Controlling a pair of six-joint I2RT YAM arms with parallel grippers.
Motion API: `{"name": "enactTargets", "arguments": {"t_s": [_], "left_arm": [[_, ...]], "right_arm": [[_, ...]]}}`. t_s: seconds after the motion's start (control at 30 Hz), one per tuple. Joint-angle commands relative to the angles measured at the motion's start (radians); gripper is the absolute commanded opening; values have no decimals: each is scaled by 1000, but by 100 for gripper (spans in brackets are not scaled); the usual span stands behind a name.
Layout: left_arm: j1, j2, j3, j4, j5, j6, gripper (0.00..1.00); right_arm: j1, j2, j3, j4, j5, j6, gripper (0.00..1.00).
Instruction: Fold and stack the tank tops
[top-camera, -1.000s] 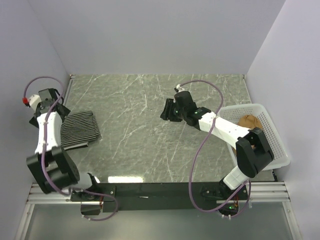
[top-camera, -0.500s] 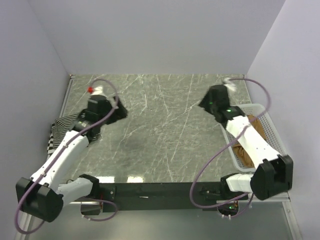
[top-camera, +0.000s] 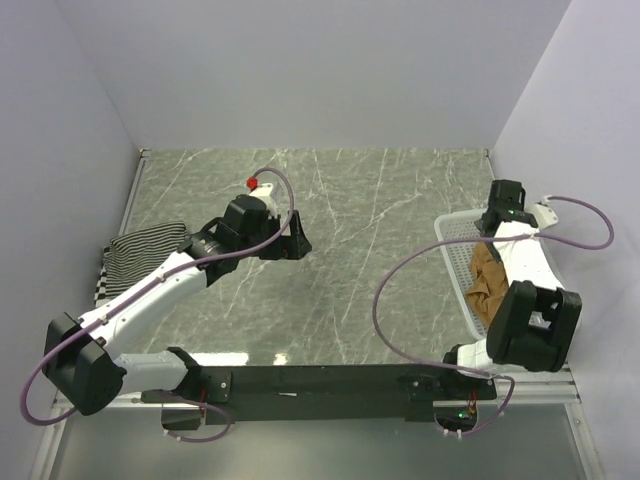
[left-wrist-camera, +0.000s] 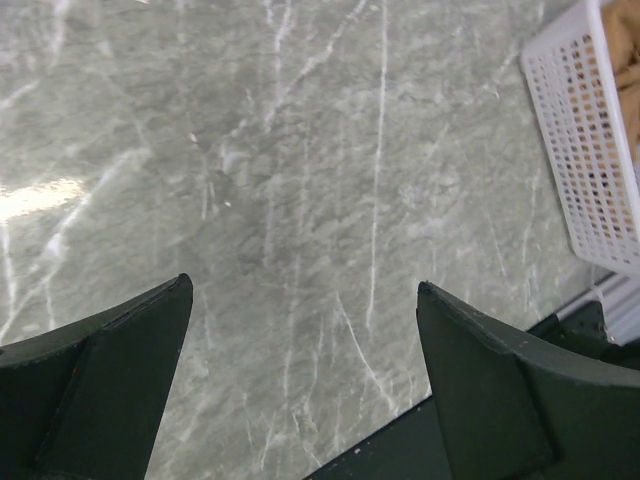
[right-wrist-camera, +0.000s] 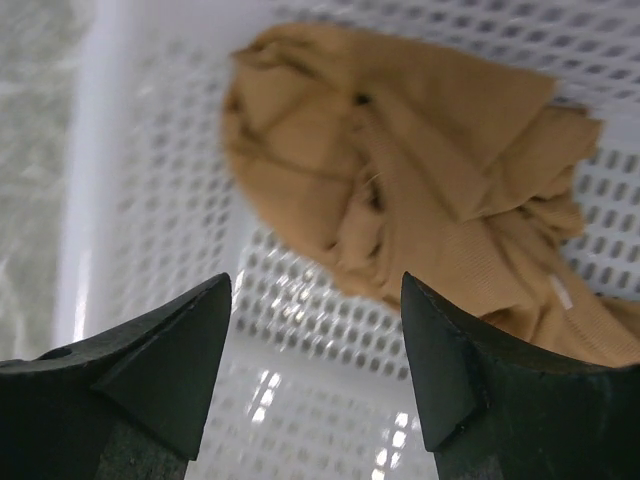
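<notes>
Hovering wide open and empty over the tan top (right-wrist-camera: 400, 170), crumpled in the basket (right-wrist-camera: 150, 200) at the right edge of the table (top-camera: 330, 250), the right gripper (right-wrist-camera: 315, 285) should pinch a raised fold; the cloth looks soft, limp.

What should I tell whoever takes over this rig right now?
Left gripper: open, empty, over the bare middle of the table.
Right gripper: open, empty, above the tan tank top, which lies crumpled in the white mesh basket.
Done: the thin-striped tank top lies folded at the table's left edge, with the bold-striped tank top showing beneath it.
Left: lift the tan one out, fold it, stack it on the others.
</notes>
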Motion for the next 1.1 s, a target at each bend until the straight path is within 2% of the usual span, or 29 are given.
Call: {"name": "enactTargets", "arguments": {"t_s": [0.0,0.13,0.3,0.43,0.5,0.53,0.6,0.63,0.77,0.8,0.87,0.97,1.07], "left_arm": [[-15,-4,39,46,64,14,99],[-16,8,43,47,64,8,99],[-18,41,72,39,48,-1,99],[-19,65,88,38,35,-12,99],[-21,70,91,35,19,-14,99],[-21,73,93,35,13,-14,99],[-21,73,97,33,2,-12,98],[-21,71,99,33,2,-14,96],[-21,61,109,43,1,-11,88],[-19,58,116,44,1,-11,85],[-21,55,129,47,-2,-12,85],[-21,48,145,49,-8,-15,83],[-21,22,158,49,-28,-20,83]], "right_arm": [[-71,50,-12,20,56,55,75],[-137,116,-38,86,7,36,77],[-153,181,-78,138,-24,28,77],[-154,210,-92,175,-70,38,72],[-154,210,-86,178,-90,28,61],[-154,203,-89,183,-97,19,41],[-154,155,-90,180,-104,4,9],[-154,131,-90,174,-105,-1,0],[-147,-38,-83,149,-122,-53,0],[-142,-126,-78,143,-146,-76,0],[-121,-220,-43,125,-166,-99,0],[-58,-394,45,116,-219,-146,0],[97,-505,186,99,-222,-191,0]]}}
